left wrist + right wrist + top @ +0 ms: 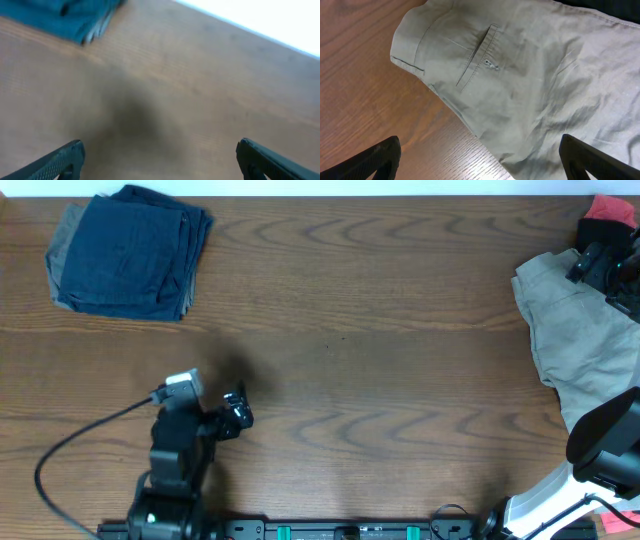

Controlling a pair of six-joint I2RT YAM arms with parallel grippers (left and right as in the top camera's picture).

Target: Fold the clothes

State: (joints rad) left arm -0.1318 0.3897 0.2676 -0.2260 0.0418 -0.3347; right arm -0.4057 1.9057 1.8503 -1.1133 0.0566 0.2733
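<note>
A: From above first. Where?
B: Dark blue pile [130, 252], already folded, at the far left of the table [380, 320]. Beige shorts [585, 340] crumpled at the right edge, partly cut off by the frame. Red cloth [612, 210] at the far right corner, with a black shape [600, 265] beside it, garment or machine part, impossible to tell. Left pincer [236, 408] near the front, well apart from any cloth, empty.
A: Left wrist?
B: Blurred. Jaws wide apart over bare wood, nothing between; only a corner of the blue pile at top left.
A: Right wrist?
B: Right pincer [480, 157] spread just as wide, hovering over the beige shorts, gripping nothing. Waistband [407, 47] and a zipped pocket [477, 57] in plain sight; legs out of view.
A: Handling?
B: Probably light, soft, limp cotton; likely to sag and bunch. Best taken at a waistband corner, thicker there, then pulled flat before folding.
</note>
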